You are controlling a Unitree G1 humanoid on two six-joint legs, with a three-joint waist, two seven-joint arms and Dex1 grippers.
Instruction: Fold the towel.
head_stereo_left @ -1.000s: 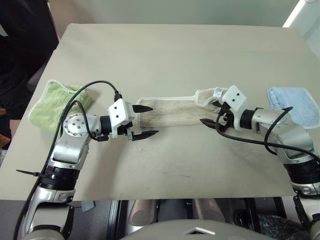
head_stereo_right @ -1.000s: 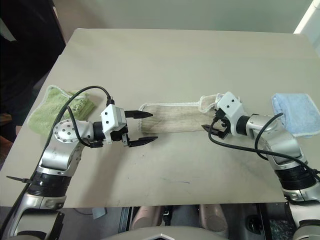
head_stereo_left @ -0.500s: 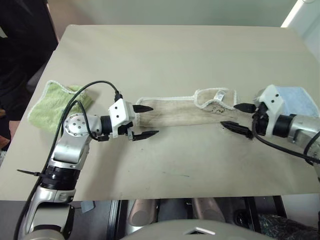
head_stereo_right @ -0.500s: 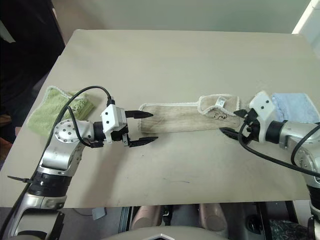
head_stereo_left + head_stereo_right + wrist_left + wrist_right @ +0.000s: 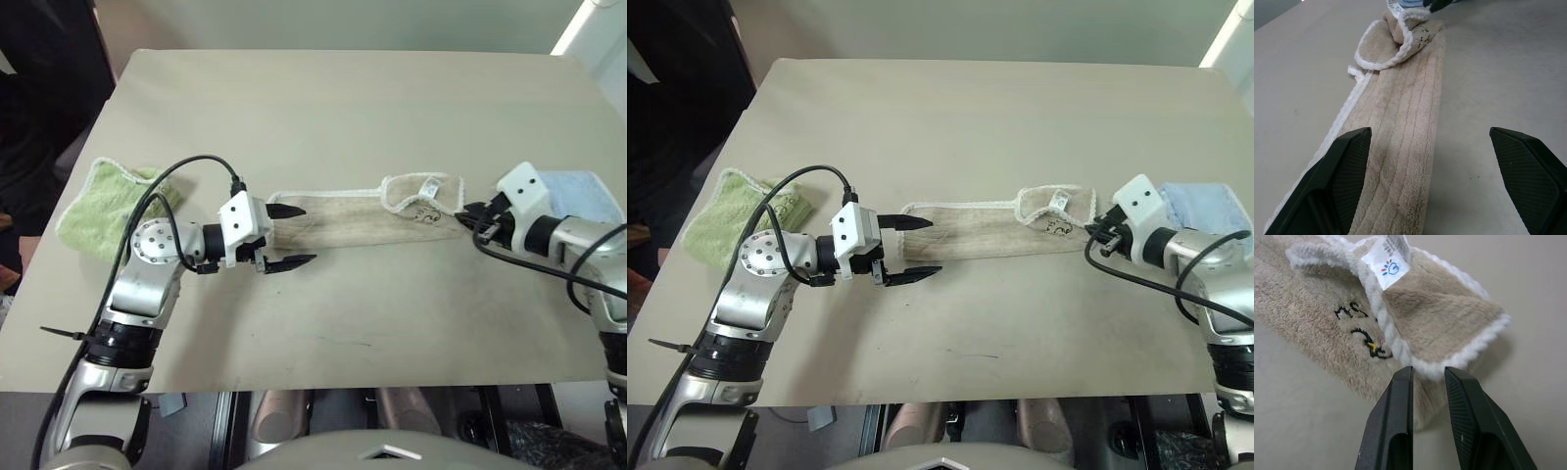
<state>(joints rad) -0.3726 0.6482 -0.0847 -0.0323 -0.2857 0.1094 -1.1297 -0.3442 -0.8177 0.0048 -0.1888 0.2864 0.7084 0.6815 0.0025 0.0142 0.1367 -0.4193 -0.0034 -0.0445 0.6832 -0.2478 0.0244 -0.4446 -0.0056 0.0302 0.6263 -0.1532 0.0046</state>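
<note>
On the middle of the bench (image 5: 333, 117) lies the towel (image 5: 343, 217), a long narrow beige strip with white edging, stretched from left to right. Its right end is folded back on itself and shows a small white label (image 5: 1387, 255) and some dark embroidered marks beside it.

At the left end of the towel is the left gripper (image 5: 284, 236). Its jaws stand wide apart and hold nothing. In the left wrist view one finger (image 5: 1344, 178) is over the towel's edge and the other is over the bare bench next to the strip.

At the right end is the right gripper (image 5: 474, 217). In the right wrist view its jaws are almost together, with only a thin gap, and the white edging of the folded end sits right at the fingertips (image 5: 1403, 382). I cannot tell if the cloth is really pinched between them.

A green towel (image 5: 106, 204) lies near the left edge of the bench, well apart from the beige one. A light blue towel (image 5: 586, 191) lies at the right side, just behind the right arm.
</note>
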